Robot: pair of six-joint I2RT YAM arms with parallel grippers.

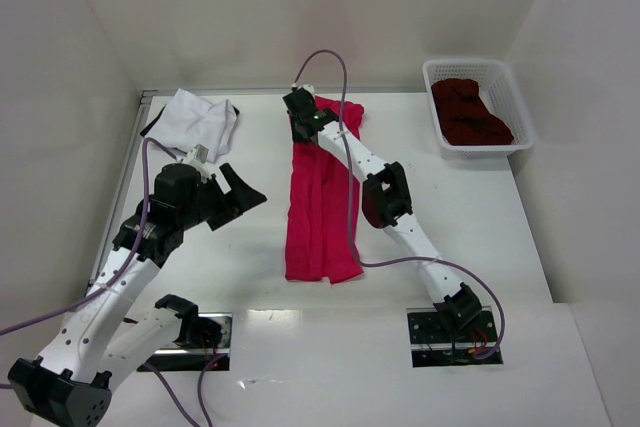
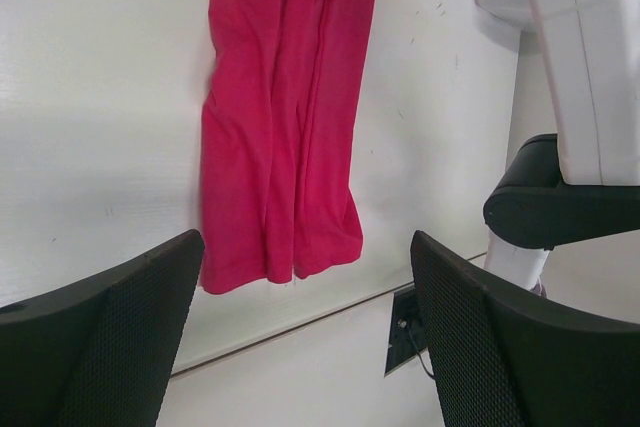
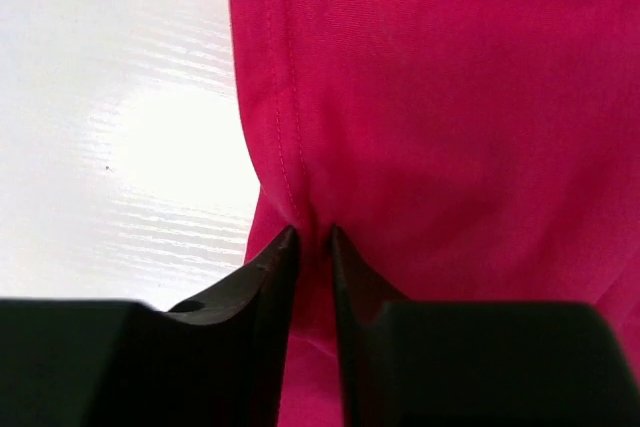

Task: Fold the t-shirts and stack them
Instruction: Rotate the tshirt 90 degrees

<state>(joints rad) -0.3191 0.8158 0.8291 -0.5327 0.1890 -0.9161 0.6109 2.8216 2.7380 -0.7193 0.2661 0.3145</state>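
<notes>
Right wrist view puts the right gripper at the bottom of the picture. Its two black fingertips are pressed almost together, with only a thin slit between them, and a fold of the crimson-red t-shirt is pinched in that slit, just beside a stitched hem. The red cloth fills the right part of this view and lies on the white table, which shines at the left.

From the top external view, the right gripper is at the far end of the crimson-red t-shirt, and the right arm reaches to it diagonally over the cloth. The t-shirt lies as a long narrow strip in the middle of the table, running from the far side toward the arm bases, with wrinkles along its length.

The left gripper hangs above the table to the left of the red strip, apart from it. In the left wrist view its fingers are spread wide and hold nothing; the near end of the crimson-red t-shirt shows between them, farther away on the table.

The white t-shirt with dark trim lies crumpled near the far left corner. The dark maroon t-shirt is bunched inside the white lattice basket at the far right.
</notes>
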